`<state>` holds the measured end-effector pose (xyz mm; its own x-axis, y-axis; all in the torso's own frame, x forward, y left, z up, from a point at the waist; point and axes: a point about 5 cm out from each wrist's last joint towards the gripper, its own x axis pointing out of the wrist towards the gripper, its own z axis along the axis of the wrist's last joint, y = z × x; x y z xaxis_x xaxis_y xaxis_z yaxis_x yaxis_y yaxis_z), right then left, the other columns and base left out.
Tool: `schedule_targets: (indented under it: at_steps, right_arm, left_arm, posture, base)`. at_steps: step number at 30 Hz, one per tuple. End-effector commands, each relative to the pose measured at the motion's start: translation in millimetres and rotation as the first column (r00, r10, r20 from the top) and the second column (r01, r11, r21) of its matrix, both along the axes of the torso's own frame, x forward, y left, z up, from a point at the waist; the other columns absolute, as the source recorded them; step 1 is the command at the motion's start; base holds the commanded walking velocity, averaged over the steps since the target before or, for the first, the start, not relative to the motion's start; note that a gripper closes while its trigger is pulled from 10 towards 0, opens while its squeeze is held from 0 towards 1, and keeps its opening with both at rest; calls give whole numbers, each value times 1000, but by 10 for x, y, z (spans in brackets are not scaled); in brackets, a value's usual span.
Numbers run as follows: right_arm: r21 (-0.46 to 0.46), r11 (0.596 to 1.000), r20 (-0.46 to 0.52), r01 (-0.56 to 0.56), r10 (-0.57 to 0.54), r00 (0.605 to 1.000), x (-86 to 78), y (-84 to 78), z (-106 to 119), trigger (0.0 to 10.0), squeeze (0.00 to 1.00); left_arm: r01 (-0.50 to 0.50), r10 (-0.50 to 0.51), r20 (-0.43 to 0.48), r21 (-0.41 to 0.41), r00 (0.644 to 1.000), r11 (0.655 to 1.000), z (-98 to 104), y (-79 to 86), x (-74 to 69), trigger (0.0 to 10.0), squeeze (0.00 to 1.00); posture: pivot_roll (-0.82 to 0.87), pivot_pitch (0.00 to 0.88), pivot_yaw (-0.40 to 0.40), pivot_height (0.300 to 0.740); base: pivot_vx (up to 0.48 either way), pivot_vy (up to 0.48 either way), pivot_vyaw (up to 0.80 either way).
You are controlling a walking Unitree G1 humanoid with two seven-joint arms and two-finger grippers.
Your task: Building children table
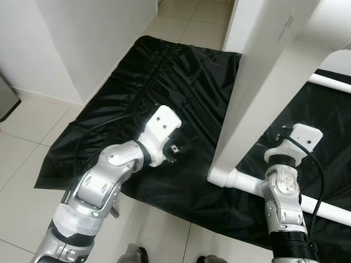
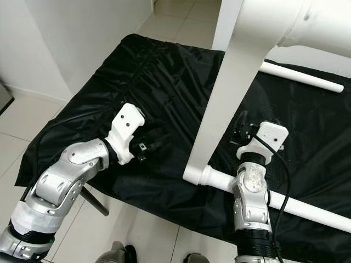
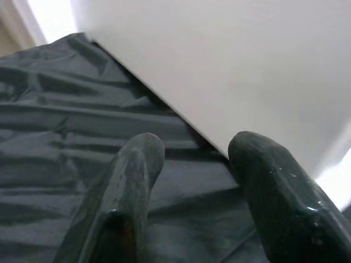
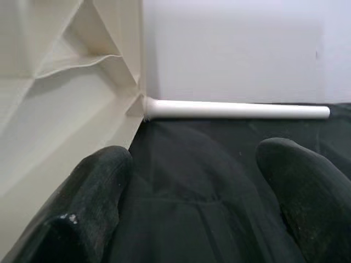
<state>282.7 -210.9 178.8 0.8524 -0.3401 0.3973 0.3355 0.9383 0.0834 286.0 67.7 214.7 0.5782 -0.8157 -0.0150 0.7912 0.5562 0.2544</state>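
The white plastic children's table top [image 1: 258,98] stands on its edge on the black crinkled cloth [image 1: 181,87] covering a table, at least three white round legs [image 2: 301,76] attached. It looks light, stiff and slick; its ribbed rim offers the best hold. Left gripper [image 3: 192,181] and right gripper [image 4: 192,192] hover spread and empty. No legible writing.
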Motion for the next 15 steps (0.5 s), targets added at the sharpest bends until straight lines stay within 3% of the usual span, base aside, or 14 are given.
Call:
schedule_targets:
  at_steps: [1, 4, 8, 15]
  right_arm:
    - [-35, 999, -9, -1, 0, 1000, -117, 36, -8, 10000, 0]
    - [-78, 997, -17, -18, 17, 1000, -179, 77, -32, 10000, 0]
    - [-31, 999, -60, -26, 24, 998, -190, 104, -164, 10000, 0]
    - [-30, 999, -80, -38, 35, 996, -173, 124, -192, 10000, 0]
  left_arm:
    - [-352, 355, 30, -72, 934, 933, -37, 209, 172, 10000, 0]
    - [-409, 411, 17, -79, 911, 909, -100, 270, 222, 10000, 0]
    - [-524, 525, -32, -120, 851, 843, -199, 398, 347, 10000, 0]
    - [-539, 536, -63, -161, 842, 827, -232, 459, 394, 10000, 0]
  posture:
    - [-30, 64, 10, 740]
    - [-45, 43, 22, 740]
    - [-71, 1, 48, 740]
    - [-86, 0, 56, 740]
  base:
    - [0, 0, 0]
    - [0, 0, 0]
    - [0, 0, 0]
    - [0, 0, 0]
